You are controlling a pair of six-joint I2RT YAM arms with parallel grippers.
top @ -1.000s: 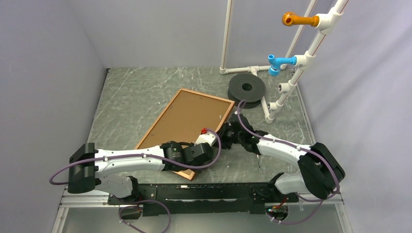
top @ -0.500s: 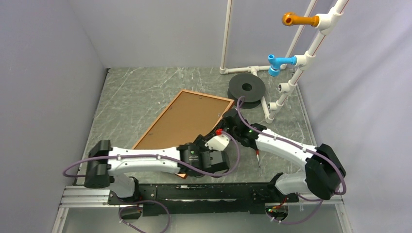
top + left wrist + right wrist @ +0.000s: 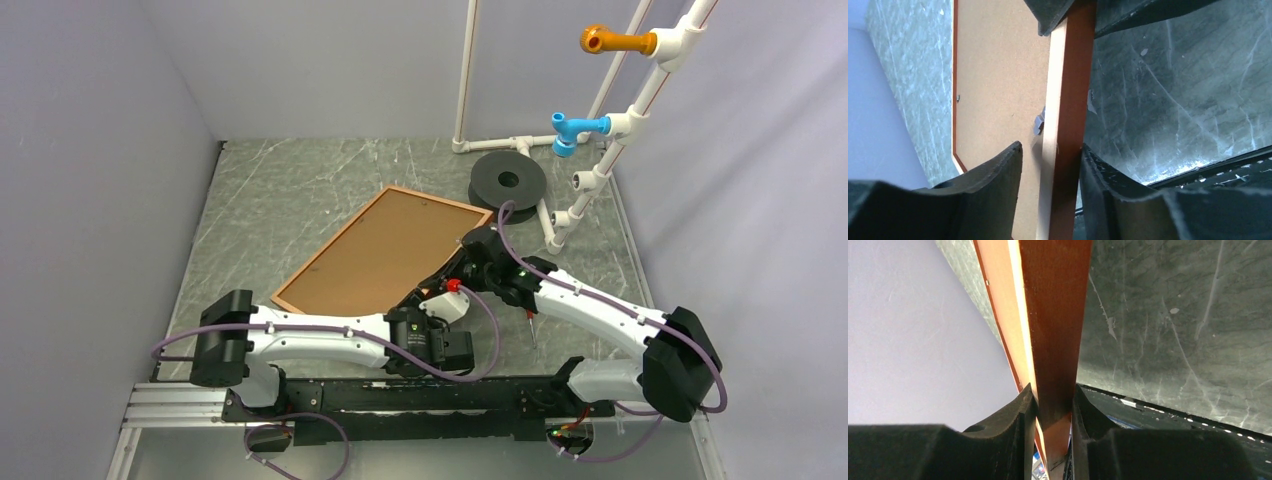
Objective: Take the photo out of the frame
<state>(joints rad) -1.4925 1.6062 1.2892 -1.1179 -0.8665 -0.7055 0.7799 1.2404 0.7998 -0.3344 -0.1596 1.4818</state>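
The reddish-brown frame [image 3: 335, 243] lies back up on the marble table, its right side lifted. Its brown fibreboard backing [image 3: 385, 250] faces up, so the photo is hidden. My right gripper [image 3: 462, 262] is shut on the frame's right rail [image 3: 1053, 315], both pads pressed against the wood [image 3: 1054, 395]. My left gripper [image 3: 422, 297] straddles the same rail [image 3: 1068, 100] nearer to me. It is open [image 3: 1050, 150]: the right finger touches the rail and the left finger stands off over the backing [image 3: 998, 75]. A small metal tab [image 3: 1039, 122] sits at the rail's inner edge.
A black disc [image 3: 508, 181] lies just beyond the frame's far right corner. A white pipe rack [image 3: 600, 150] with a blue peg [image 3: 572, 130] and an orange peg [image 3: 610, 40] stands at the back right. Grey walls close in both sides. The arms' black base rail [image 3: 400, 395] runs along the near edge.
My left gripper, shut over the backing two seconds ago, opened, swung right and now straddles the right rail. The frame's right side has risen and shifted toward the back with the right gripper.
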